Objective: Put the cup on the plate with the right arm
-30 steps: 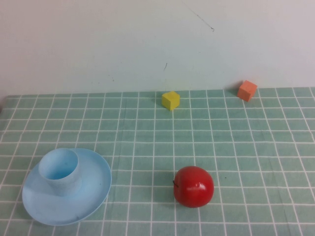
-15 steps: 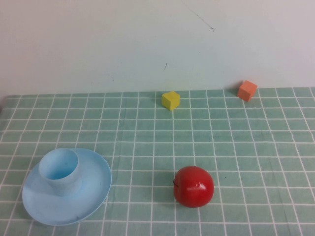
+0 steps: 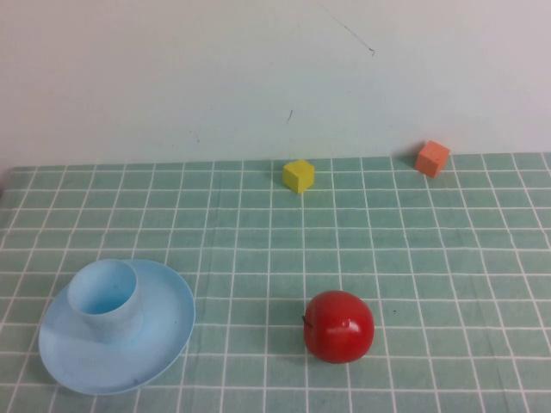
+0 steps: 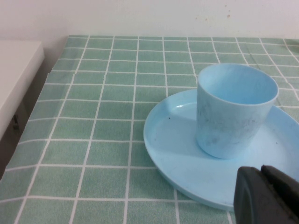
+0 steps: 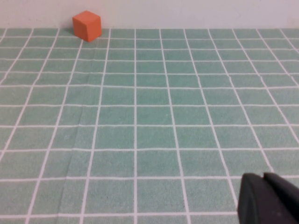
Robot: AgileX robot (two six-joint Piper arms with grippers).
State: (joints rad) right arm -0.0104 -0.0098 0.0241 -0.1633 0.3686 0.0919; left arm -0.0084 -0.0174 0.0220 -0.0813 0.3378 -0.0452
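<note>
Light blue cup (image 3: 104,300) stands upright on plate (image 3: 164,340), front-left of the green-check tablecloth (image 3: 430,258). Left gripper (image 4: 266,196) is held well above the table, short of the plate, jaws together. Right gripper (image 5: 268,198) is over bare cloth, jaws together, well apart from orange cube (image 5: 87,25). Red apple (image 3: 338,326) front-centre; yellow cube (image 3: 299,175) at back.

Lab tabletop, checked cloth (image 3: 413,258), bare wall (image 3: 172,77)

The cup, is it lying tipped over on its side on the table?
No. In the high view the cup stands upright on the plate, its open mouth facing up; neither the left gripper nor the right gripper touches it.
</note>
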